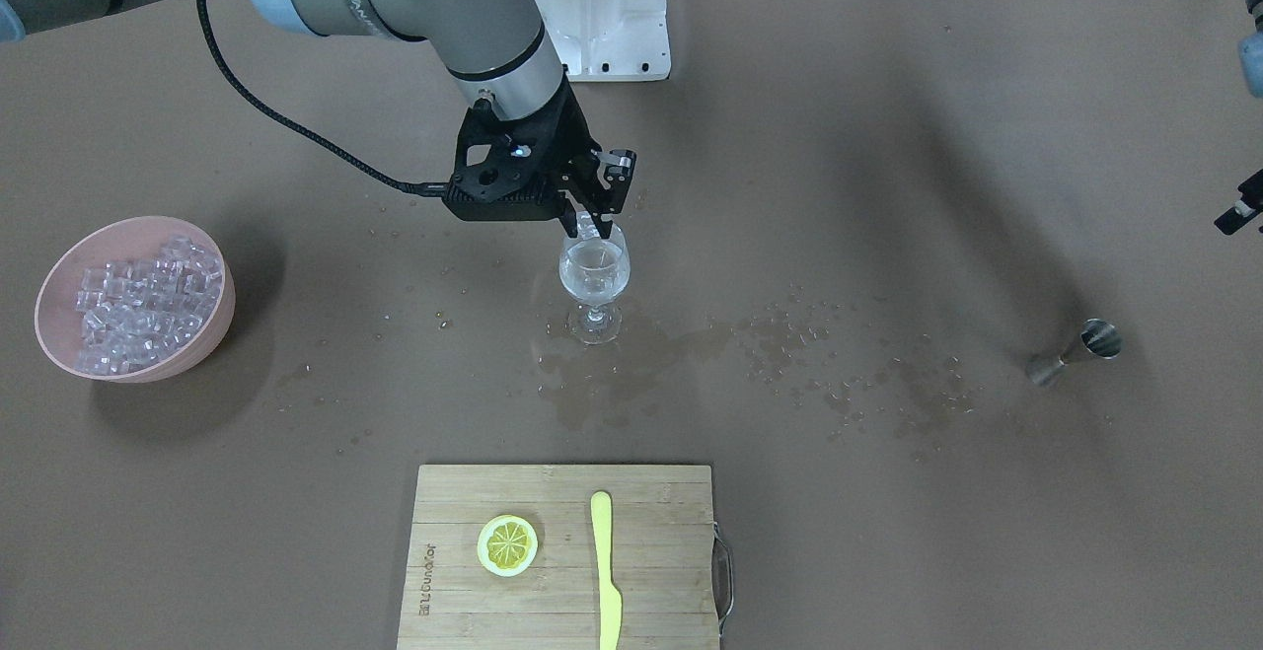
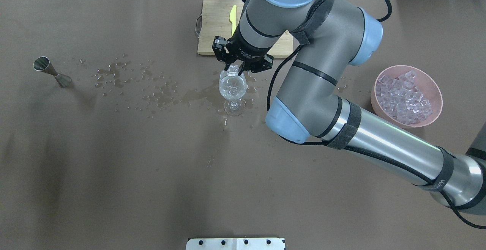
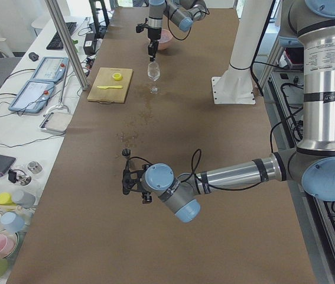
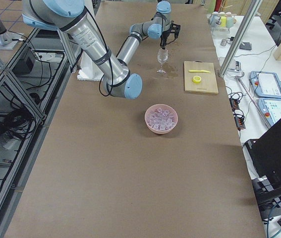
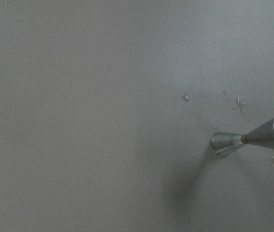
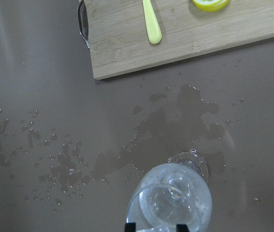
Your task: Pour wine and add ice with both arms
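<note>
The right end effector point(image 2: 234, 69) pinches one clear, glassy ice cube point(image 1: 588, 227) just above the rim of a rounded stemmed glass point(image 2: 232, 88). The glass holds colourless wine point(image 6: 173, 203) and stands on the wet, matte brown table point(image 2: 114, 166). More cubes point(image 2: 404, 96) are heaped in a smooth pink bowl point(image 2: 431, 83). The left end effector point(image 3: 129, 181), near the double-cone steel jigger point(image 1: 1076, 352), is spread.

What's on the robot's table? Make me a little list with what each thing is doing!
right tool: pinching an ice cube over the wine glass
wine glass: upright, clear liquid inside, wet spill around its foot
pink bowl: heaped with ice cubes
jigger: beyond the spilled drops
cutting board: lemon slice and yellow knife on it
</note>
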